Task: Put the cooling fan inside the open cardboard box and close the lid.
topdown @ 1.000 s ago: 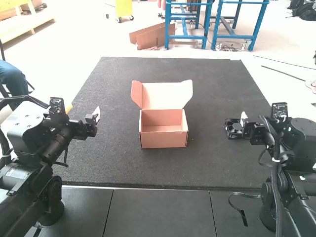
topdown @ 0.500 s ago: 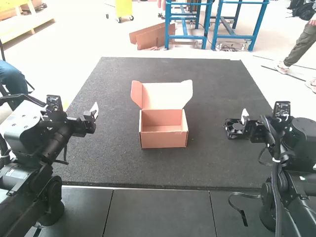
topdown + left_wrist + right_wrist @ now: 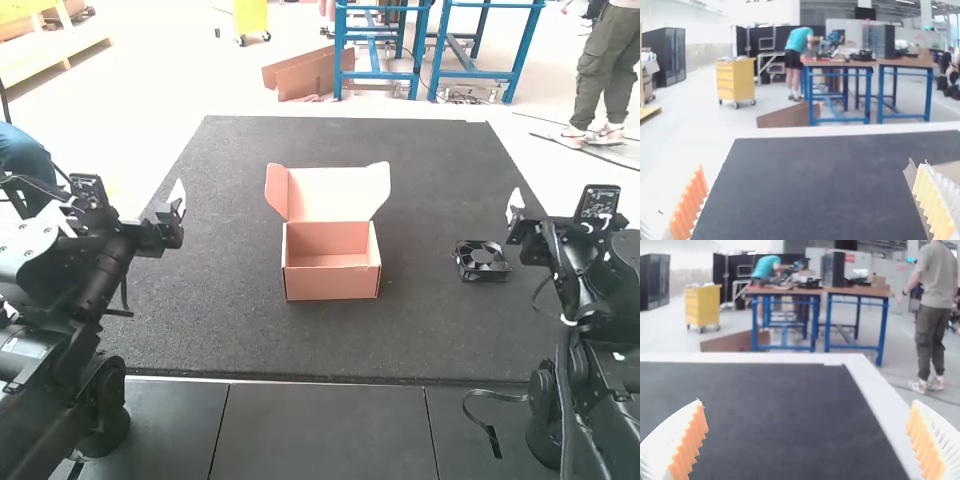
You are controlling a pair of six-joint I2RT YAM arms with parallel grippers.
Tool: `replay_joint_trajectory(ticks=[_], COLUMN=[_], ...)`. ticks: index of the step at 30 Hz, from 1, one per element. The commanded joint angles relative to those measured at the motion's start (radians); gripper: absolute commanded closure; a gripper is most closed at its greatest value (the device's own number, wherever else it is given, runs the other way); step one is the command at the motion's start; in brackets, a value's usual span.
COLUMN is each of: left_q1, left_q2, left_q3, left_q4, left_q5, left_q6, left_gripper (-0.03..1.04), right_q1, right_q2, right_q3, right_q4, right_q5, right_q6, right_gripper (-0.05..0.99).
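Left pincer (image 3: 175, 203) and right pincer (image 3: 514, 207) gape wide, empty; fan (image 3: 482, 259) lies on mat (image 3: 230, 300) near open box (image 3: 331, 262).

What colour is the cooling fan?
The cooling fan is black; the high view shows it best.

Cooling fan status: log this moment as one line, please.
cooling fan: on mat, right of cardboard box, ungrasped | lid: open | left pincer: open, empty | right pincer: open, clear of fan
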Motion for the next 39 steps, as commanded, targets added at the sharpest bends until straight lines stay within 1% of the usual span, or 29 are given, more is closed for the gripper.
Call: replay_joint_trajectory(ticks=[1, 3, 5, 7, 9, 12, 15, 19, 20, 21, 22, 23, 24, 25, 29, 33, 35, 39], left_q1=[0.009, 0.01, 0.01, 0.01, 0.01, 0.01, 0.01, 0.01, 0.01, 0.01, 0.01, 0.01, 0.01, 0.009, 0.007, 0.006, 0.004, 0.004], left_q2=[0.096, 0.182, 0.276, 0.359, 0.428, 0.517, 0.593, 0.696, 0.719, 0.739, 0.753, 0.764, 0.777, 0.791, 0.833, 0.848, 0.851, 0.857], left_q3=[0.096, 0.156, 0.212, 0.271, 0.327, 0.421, 0.511, 0.627, 0.651, 0.673, 0.688, 0.699, 0.708, 0.715, 0.755, 0.786, 0.795, 0.806], left_q4=[0.014, 0.01, 0.005, 0.002, -0.021, -0.127, -0.265, -0.437, -0.476, -0.512, -0.541, -0.562, -0.582, -0.602, -0.665, -0.671, -0.674, -0.687], left_q5=[-0.015, -0.023, -0.039, -0.056, -0.067, -0.073, -0.073, -0.069, -0.069, -0.067, -0.069, -0.07, -0.07, -0.073, -0.075, -0.075, -0.072, -0.066], left_q6=[0.014, 0.014, 0.013, 0.013, 0.013, 0.01, 0.008, 0.008, 0.007, 0.007, 0.007, 0.008, 0.008, 0.007, 0.007, 0.007, 0.007, 0.004], left_gripper=[0.04, 0.04, 0.04, 0.04, 0.04, 0.04, 0.04, 0.04, 0.04, 0.04, 0.04, 0.04, 0.04, 0.04, 0.04, 0.04, 0.04, 0.04], right_q1=[-0.009, -0.009, -0.009, -0.009, -0.009, -0.007, -0.007, -0.004, -0.006, -0.009, -0.009, -0.012, -0.018, -0.02, -0.053, -0.101, -0.127, -0.156], right_q2=[0.112, 0.215, 0.315, 0.408, 0.499, 0.603, 0.68, 0.758, 0.776, 0.802, 0.833, 0.859, 0.882, 0.899, 0.945, 1.057, 1.1, 1.191], right_q3=[0.113, 0.174, 0.251, 0.332, 0.416, 0.542, 0.651, 0.732, 0.746, 0.761, 0.777, 0.803, 0.823, 0.837, 0.87, 0.916, 0.941, 0.972], right_q4=[0.017, 0.015, -0.015, -0.083, -0.161, -0.305, -0.442, -0.63, -0.679, -0.73, -0.761, -0.796, -0.84, -0.86, -0.913, -0.992, -1.011, -1.052], right_q5=[0.045, 0.06, 0.077, 0.083, 0.091, 0.094, 0.094, 0.092, 0.095, 0.095, 0.097, 0.098, 0.097, 0.098, 0.104, 0.101, 0.083, 0.014], right_q6=[0.011, 0.011, 0.019, 0.037, 0.037, 0.036, 0.022, 0.003, -0.018, -0.046, -0.047, -0.043, -0.02, -0.007, -0.041, -0.044, -0.046, -0.055], right_gripper=[0.03, 0.03, 0.03, 0.03, 0.03, 0.03, 0.03, 0.03, 0.04, 0.04, 0.04, 0.04, 0.04, 0.04, 0.04, 0.04, 0.04, 0.04])
